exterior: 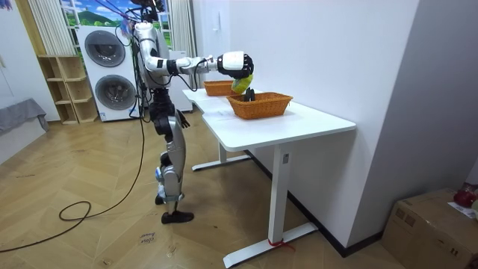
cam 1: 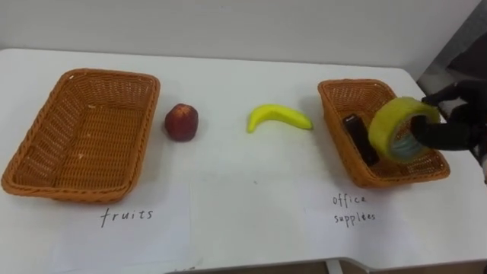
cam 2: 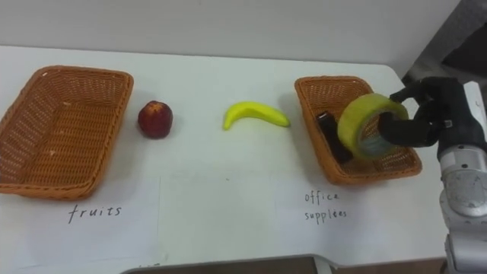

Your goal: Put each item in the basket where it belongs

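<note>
Holding yellow-green tape roll (cam 1: pixel 389 125) clamped in our right hand (cam 1: pixel 460 116) over orange wicker basket (cam 1: pixel 335 86) | black oblong item (cam 1: pixel 359 137) beneath: sorted | round red fruit (cam 1: pixel 182 122), curved yellow banana (cam 1: pixel 278 117) leftward: unsorted

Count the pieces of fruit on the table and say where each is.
2. The red round fruit lies beside the fruits basket, on its right; the banana lies mid-table, left of the office supplies basket. Both sit on the table, outside the baskets.

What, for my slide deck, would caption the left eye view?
Right hand holds yellow tape roll over the office supplies basket; red fruit and banana lie unsorted on the table.
</note>
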Controlling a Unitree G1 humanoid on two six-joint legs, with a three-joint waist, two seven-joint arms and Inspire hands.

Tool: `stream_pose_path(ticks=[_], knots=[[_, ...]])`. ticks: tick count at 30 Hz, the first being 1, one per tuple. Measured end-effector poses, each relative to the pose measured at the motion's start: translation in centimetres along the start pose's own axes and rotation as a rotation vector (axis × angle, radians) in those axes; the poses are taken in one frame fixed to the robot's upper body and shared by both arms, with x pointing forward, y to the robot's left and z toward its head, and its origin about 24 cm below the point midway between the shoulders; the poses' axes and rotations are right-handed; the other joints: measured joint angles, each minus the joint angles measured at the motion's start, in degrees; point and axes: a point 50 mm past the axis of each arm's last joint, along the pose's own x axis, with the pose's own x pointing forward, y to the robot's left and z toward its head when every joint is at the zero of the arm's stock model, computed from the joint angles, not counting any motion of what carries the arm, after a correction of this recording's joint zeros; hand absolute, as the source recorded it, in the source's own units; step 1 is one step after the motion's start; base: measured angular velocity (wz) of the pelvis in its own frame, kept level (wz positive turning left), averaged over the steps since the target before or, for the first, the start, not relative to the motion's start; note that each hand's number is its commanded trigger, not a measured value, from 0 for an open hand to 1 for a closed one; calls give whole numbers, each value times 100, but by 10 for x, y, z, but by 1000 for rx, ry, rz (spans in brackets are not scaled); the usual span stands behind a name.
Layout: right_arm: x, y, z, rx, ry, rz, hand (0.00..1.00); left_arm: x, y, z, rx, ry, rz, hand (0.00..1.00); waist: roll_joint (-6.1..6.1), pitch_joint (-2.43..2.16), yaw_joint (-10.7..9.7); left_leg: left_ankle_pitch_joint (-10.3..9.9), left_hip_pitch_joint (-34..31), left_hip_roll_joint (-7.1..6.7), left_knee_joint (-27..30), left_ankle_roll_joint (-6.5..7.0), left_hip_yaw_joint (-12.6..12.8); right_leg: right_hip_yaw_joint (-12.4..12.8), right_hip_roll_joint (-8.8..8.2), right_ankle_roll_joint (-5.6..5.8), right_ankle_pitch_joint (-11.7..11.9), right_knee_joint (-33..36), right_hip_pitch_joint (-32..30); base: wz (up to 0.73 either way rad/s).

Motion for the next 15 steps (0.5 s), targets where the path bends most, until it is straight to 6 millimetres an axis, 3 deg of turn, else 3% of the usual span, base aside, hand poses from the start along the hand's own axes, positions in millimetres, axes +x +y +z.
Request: stream_pose_path(ticks=[5,6,7,8,15], knots=[[0,1,0,-40,1,22,100,0,-1,1,-1,-2,-18,0,1,8,12,-1,-8,0,-4,-1,5,1,-1,0,0,-6,-9,0],[0,1,0,-52,1,24,87,0,-1,1,-1,-2,-19,0,0,9,23,-1,-9,0,-6,-1,9,3,0,0,0,-8,-12,0],[0,1,-1,-66,3,27,33,0,-1,2,-2,-2,-20,0,-1,10,25,-1,-10,1,-6,-1,11,3,1,0,0,-10,-14,0],[0,1,-1,-70,7,30,0,0,-2,2,-2,-1,-23,0,-1,10,42,-2,-9,3,-7,-2,13,2,3,0,0,-10,-17,0],[0,3,-2,-64,22,55,0,0,-1,3,-5,-10,-28,0,-27,23,49,-3,-10,8,-13,-5,17,3,10,0,0,-13,-24,0]])
